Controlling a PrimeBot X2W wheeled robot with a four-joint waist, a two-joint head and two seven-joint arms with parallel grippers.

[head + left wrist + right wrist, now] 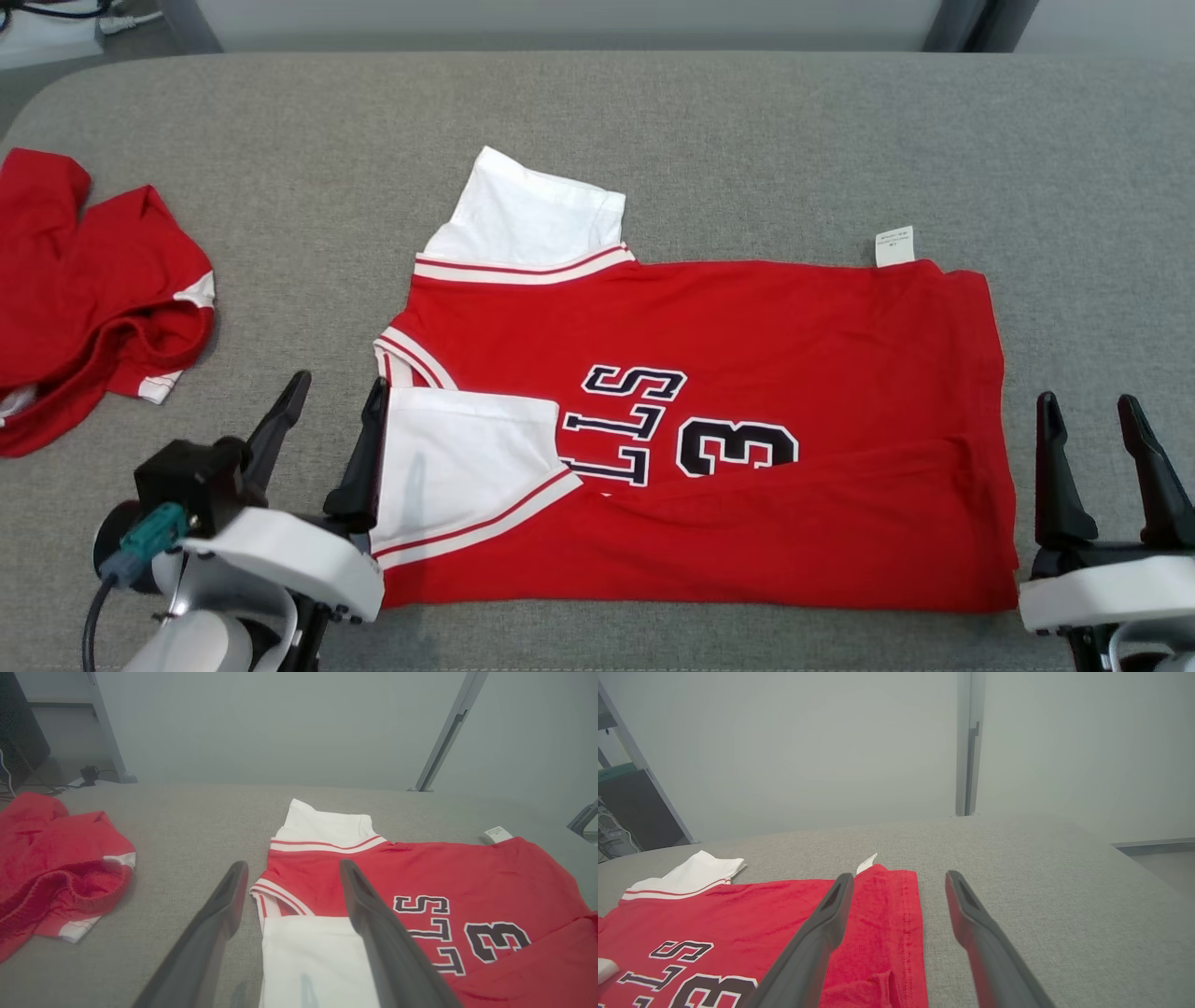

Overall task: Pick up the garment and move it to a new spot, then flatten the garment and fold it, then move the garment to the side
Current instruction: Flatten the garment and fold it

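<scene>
The garment (747, 327) is a red jersey with white sleeves and dark lettering, lying flat on the grey table (653, 121) with its near long edge folded over. Its near sleeve lies folded onto the body. My left gripper (336, 401) is open beside the collar end, its right finger at the folded sleeve's edge; the left wrist view has the garment (420, 872) ahead and the left gripper (292, 877) with nothing between its fingers. My right gripper (1088, 420) stands open just off the hem; in the right wrist view the garment (887, 905) lies beside the right gripper (899, 886).
A second red garment (84, 289) lies crumpled at the table's left edge, also seen as a crumpled red garment (51, 858) in the left wrist view. A white label (894, 246) sticks out of the jersey's far edge. Metal frame posts (969, 742) stand behind the table.
</scene>
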